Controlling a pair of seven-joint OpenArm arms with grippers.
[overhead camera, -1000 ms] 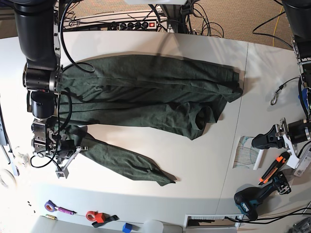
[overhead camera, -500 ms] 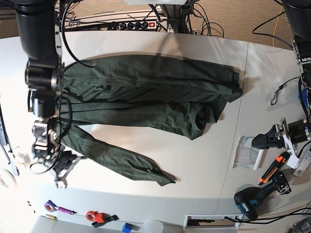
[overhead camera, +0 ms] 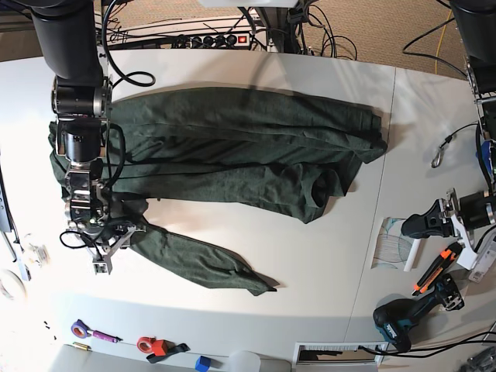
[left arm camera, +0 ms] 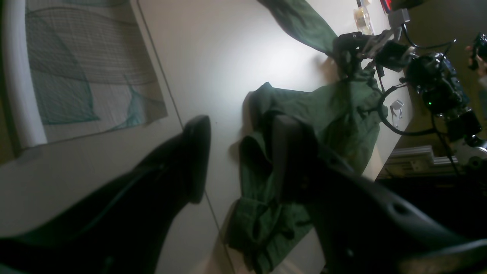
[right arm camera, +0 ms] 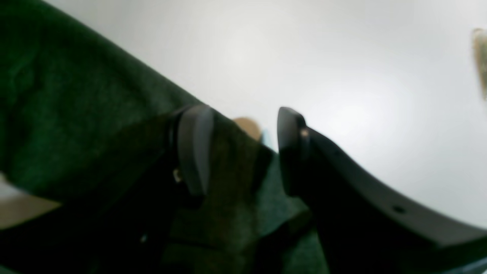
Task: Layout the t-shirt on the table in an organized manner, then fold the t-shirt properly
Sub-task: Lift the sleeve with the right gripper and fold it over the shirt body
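Tabletop (overhead camera: pixel 325 256) is covered by a rumpled green t-shirt (overhead camera: pixel 232 147); right gripper (right arm camera: pixel 239 152) is parted astride its sleeve (overhead camera: pixel 194 260); left gripper (left arm camera: pixel 241 152) is spread, empty; a drill (overhead camera: pixel 403 318) is noted alongside.

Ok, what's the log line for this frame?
stage: laying out | t-shirt: spread, wrinkled, unfolded | right gripper: open, at sleeve | left gripper: open, empty, away from t-shirt
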